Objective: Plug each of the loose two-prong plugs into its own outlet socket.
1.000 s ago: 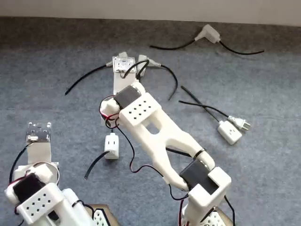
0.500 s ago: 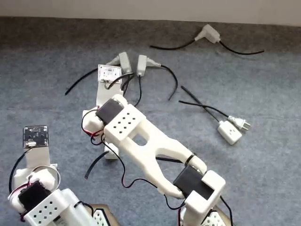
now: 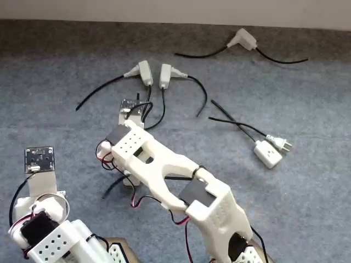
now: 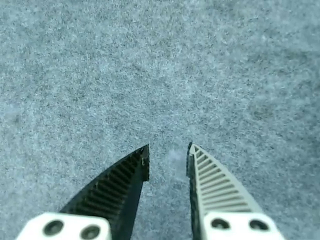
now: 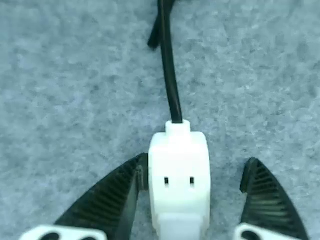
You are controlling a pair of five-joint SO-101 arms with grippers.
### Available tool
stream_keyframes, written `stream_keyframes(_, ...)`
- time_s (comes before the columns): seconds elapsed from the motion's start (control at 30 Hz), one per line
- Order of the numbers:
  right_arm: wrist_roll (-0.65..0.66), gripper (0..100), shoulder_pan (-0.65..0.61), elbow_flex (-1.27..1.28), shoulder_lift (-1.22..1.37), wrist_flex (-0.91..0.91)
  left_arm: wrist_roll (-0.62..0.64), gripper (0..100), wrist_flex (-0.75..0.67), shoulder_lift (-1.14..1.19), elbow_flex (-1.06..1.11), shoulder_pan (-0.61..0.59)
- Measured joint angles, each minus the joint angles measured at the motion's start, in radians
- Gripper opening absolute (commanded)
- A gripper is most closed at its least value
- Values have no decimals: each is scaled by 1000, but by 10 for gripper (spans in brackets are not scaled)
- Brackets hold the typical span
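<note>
A white outlet socket (image 5: 179,180) with two slots and a black cord lies on the grey carpet between the fingers of my right gripper (image 5: 196,162), which is open around it. One black finger (image 5: 112,200) touches the socket's side; the other stands apart. In the high view the right arm (image 3: 164,170) stretches over this socket near the middle left. Two grey-white plugs (image 3: 143,71) (image 3: 164,75) lie side by side farther back. My left gripper (image 4: 167,149) is open over bare carpet at the front left.
A third plug (image 3: 244,39) with a black cord lies at the back right. Another white socket (image 3: 267,154) sits at the right with a pronged plug (image 3: 282,144) beside it. Black cords trail across the carpet around them.
The right arm has drawn back from the two plugs toward the front, and its wrist now hangs over the socket. The left wrist stayed almost still.
</note>
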Motion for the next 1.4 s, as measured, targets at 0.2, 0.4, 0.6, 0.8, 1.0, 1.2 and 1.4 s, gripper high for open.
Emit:
stream_keyframes(0.2, -6, 259, 2, 2, 17, -31, 0, 130, 0, 0, 0, 0)
stream_keyframes(0.4, -6, 80, 12, 5, 37, -49, 0, 130, 0, 0, 0, 0)
stream_keyframes(0.6, 51, 80, 32, -2, 38, -38, 0, 130, 0, 0, 0, 0)
stream_keyframes(0.8, 86, 80, 54, -158, 64, 74, 0, 130, 0, 0, 0, 0)
stream_keyframes(1.0, 201, 80, 175, -445, 68, 210, 0, 130, 0, 0, 34, 0)
stream_keyframes(1.2, 370, 80, 387, -789, 68, 376, 0, 130, 0, 0, 35, 0)
stream_keyframes(1.4, 552, 80, 632, -879, 68, 367, 0, 133, 0, 0, 35, 0)
